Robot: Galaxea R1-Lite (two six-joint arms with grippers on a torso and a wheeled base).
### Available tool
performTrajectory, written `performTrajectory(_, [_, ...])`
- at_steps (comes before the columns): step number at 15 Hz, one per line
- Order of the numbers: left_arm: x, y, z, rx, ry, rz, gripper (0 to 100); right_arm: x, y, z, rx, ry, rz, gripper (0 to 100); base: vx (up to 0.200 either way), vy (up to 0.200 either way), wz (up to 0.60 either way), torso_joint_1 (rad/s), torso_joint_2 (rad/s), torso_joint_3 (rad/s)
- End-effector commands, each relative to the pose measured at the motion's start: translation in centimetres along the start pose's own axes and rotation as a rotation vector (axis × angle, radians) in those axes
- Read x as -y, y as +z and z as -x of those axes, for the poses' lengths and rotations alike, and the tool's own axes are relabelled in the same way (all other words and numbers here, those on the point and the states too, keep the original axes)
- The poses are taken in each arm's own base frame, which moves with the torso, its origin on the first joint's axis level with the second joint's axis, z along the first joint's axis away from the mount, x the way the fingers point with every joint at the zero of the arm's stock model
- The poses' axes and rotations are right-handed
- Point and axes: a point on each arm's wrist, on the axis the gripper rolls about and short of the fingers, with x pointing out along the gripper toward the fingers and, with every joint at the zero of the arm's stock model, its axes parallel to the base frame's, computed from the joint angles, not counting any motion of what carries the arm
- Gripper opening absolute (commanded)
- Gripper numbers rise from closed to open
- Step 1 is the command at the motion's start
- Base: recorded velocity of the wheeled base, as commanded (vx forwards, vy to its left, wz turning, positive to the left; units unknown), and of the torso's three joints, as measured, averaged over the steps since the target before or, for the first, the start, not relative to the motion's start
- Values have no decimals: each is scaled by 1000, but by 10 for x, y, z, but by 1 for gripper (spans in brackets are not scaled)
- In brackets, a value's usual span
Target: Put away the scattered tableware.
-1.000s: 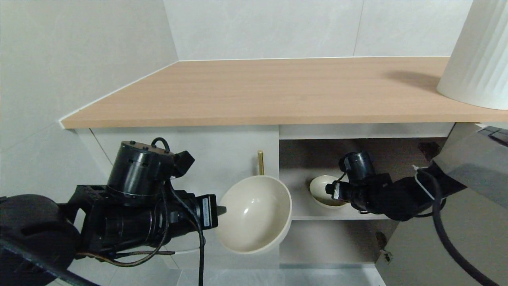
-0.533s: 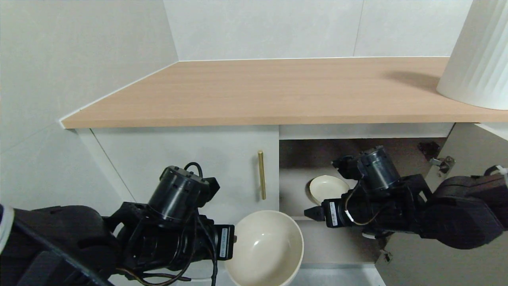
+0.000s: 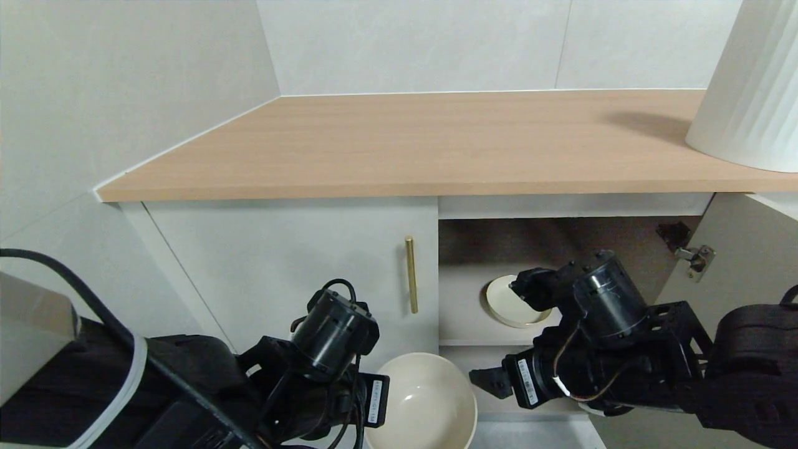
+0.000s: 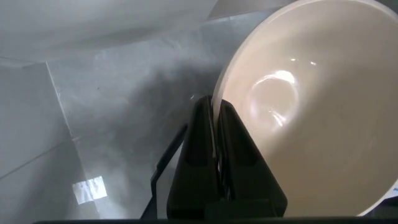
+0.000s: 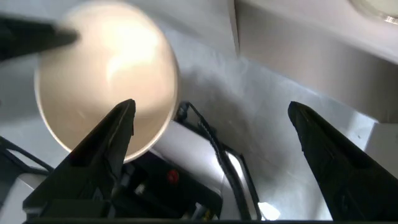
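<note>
Jaws, left gripper [image 4: 215, 111]: clamped on the rim of the cream bowl [image 3: 424, 405], one finger inside the wall and one outside. No other support under the bowl is visible.

Jaws, right gripper [image 5: 210, 107]: spread wide, nothing between them.

Item 1. Cream bowl: held low, mouth tilted up toward the head camera, in front of the foot of the closed door [image 3: 280, 249] and just below its brass handle [image 3: 409, 274]. It sits under shelf level and is not yet inside the cabinet.

Item 2. Small cream dish [image 3: 508, 302]: resting flat on the shelf [image 3: 461, 315] in the open cabinet compartment, toward its left side.

Item 3. Right gripper, head view [image 3: 489, 381]: near the bowl's right edge, directly before the opening, its arm crossing the lower part of the compartment.

Item 4. Open door [image 3: 729, 268]: swung out at the right.

Item 5. Wooden countertop [image 3: 436, 143]: carries a white ribbed vessel [image 3: 748, 93] at its right end.

Hazards, as judged:
- The rim-only pinch gives little hold, so the bowl's weight may pivot it in the fingers or pull it free onto the floor.
- Lifting toward the shelf could knock the rim on the closed door's edge or the shelf's front lip.
- The right arm stands in the entry path, so contact between the grippers or with the bowl is likely unless it clears.
- Setting the bowl down hard on the dish could chip either piece.
</note>
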Motion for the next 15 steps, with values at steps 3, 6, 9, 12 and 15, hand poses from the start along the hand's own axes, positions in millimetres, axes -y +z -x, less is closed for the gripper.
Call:
performTrajectory(3, [9,1,6,32,-26,-16,0,-3,-11,-16,-56,-16,23,100,0,0,0,0,0,0])
performTrajectory(6, [13,0,12,52,-28,-28,0,-3,-13,-21,-66,-19,22,100,0,0,0,0,0,0])
performTrajectory(9, [17,-2,15,60,-32,-40,0,-3,-13,-25,-68,-23,20,100,0,0,0,0,0,0])
performTrajectory(12, [19,-3,16,65,-29,-46,0,-3,-12,-25,-66,-24,20,100,0,0,0,0,0,0])
performTrajectory(15, [20,-3,17,72,-24,-50,0,-3,-14,-27,-77,-27,21,100,0,0,0,0,0,0])
